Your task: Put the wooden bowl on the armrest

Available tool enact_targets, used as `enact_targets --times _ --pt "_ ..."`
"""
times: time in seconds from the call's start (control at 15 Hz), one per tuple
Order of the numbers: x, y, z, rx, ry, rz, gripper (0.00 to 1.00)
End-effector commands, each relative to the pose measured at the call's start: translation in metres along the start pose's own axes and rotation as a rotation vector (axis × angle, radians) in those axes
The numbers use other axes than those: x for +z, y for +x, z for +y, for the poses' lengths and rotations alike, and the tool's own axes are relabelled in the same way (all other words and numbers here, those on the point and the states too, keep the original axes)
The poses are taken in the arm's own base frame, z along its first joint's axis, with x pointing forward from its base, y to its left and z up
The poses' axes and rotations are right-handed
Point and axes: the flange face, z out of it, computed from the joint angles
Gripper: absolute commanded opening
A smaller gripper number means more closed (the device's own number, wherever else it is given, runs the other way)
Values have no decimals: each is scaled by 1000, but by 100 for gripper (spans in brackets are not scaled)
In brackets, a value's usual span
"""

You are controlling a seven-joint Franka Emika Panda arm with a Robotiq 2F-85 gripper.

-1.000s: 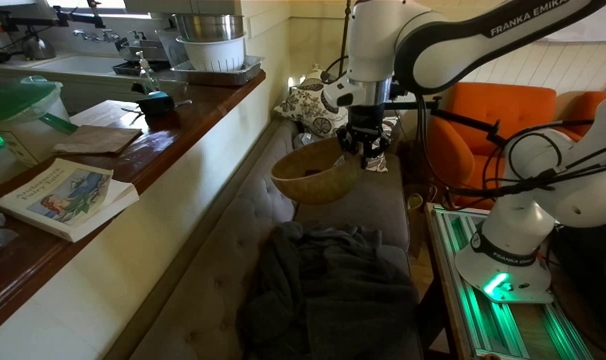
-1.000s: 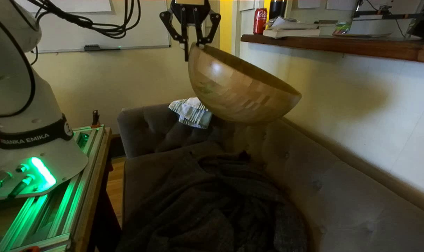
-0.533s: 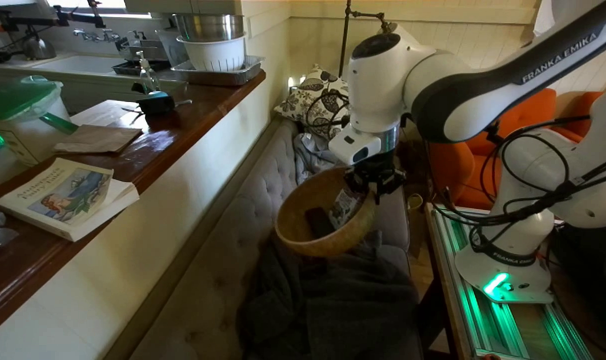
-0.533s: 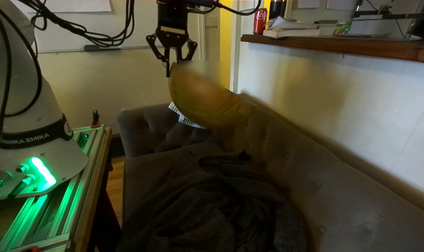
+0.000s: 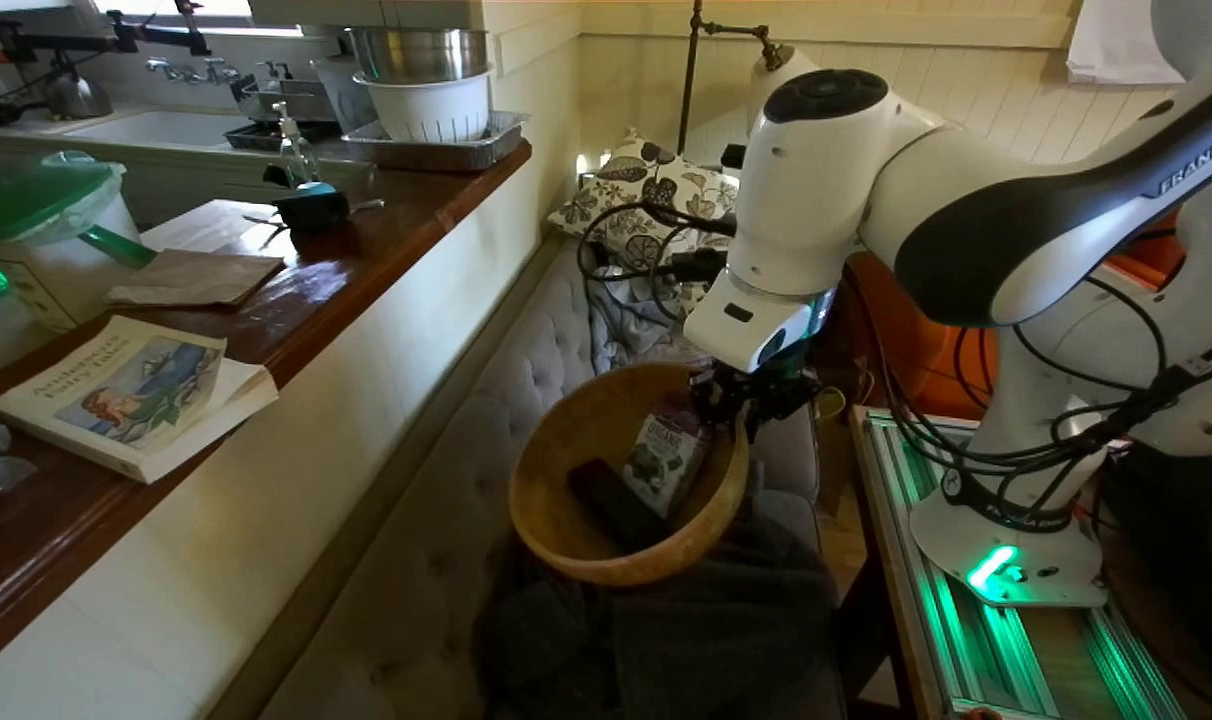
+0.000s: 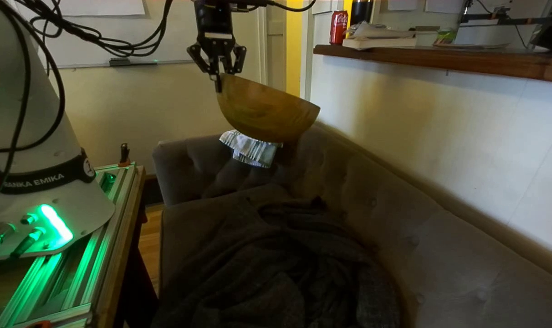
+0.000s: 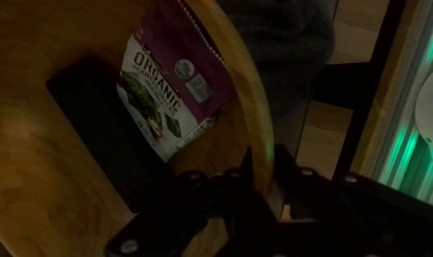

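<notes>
The wooden bowl (image 5: 549,490) is wide, round and light brown. It hangs in the air over the sofa, tilted down away from the gripper, and shows in both exterior views (image 6: 269,109). My gripper (image 6: 225,82) is shut on its rim, one finger inside and one outside, as the wrist view (image 7: 262,157) shows. Inside the bowl lie a purple and white seaweed snack bag (image 7: 166,78) and a black oblong object (image 7: 102,128). The sofa's armrest (image 6: 185,150) shows at the far end in an exterior view, with a striped cloth (image 6: 253,150) on it, partly covered by the bowl.
A dark blanket (image 5: 686,640) lies on the sofa seat. The sofa backrest (image 6: 417,228) runs along a wall below a wooden counter (image 5: 386,240) with a book (image 5: 131,390). The robot's base table (image 5: 926,560) stands beside the sofa. A patterned pillow (image 5: 646,200) lies at one sofa end.
My gripper has carried the bowl along the sofa toward the armrest with the striped cloth. In an exterior view the bowl looks lower and nearer, and its contents now show clearly.
</notes>
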Motion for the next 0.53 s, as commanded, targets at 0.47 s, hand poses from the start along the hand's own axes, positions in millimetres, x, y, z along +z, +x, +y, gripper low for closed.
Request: enact_targets --times 0.47 --pt "-24 131 26 -415 -187 108 4"
